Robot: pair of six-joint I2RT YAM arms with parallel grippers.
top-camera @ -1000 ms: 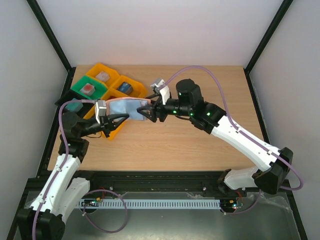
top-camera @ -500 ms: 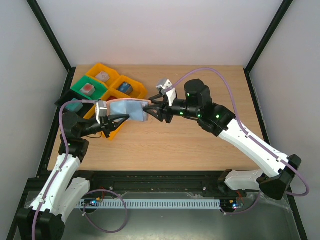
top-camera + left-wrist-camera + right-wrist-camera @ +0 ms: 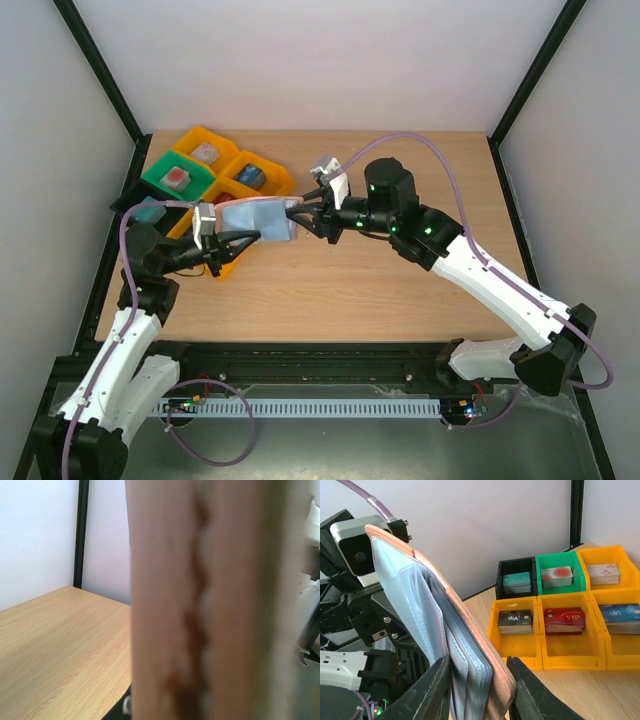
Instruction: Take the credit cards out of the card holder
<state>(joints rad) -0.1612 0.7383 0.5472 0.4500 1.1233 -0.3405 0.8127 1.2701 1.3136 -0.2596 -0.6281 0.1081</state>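
Observation:
The card holder (image 3: 258, 217) is held off the table between both grippers, open, with a tan-pink cover and pale blue-grey inside. My left gripper (image 3: 230, 238) holds its left end. My right gripper (image 3: 302, 213) is part open around its right end. In the right wrist view my black fingers (image 3: 432, 695) are on both sides of the cover (image 3: 476, 630) and its stack of clear sleeves (image 3: 402, 595). The credit cards sit inside the sleeves and I cannot tell them apart. In the left wrist view the blurred tan cover (image 3: 200, 605) fills much of the frame and hides my fingers.
Yellow, green and black bins (image 3: 215, 170) stand at the back left of the table, behind the holder. In the right wrist view they hold stacks of cards: black bin (image 3: 516, 569), green bin (image 3: 559, 561), yellow bins (image 3: 565, 650). The left arm's camera housing (image 3: 355, 550) is close behind the holder.
My right arm's wrist has shifted a little to the right and its elbow has moved. The card holder stays held between both grippers in nearly the same place.

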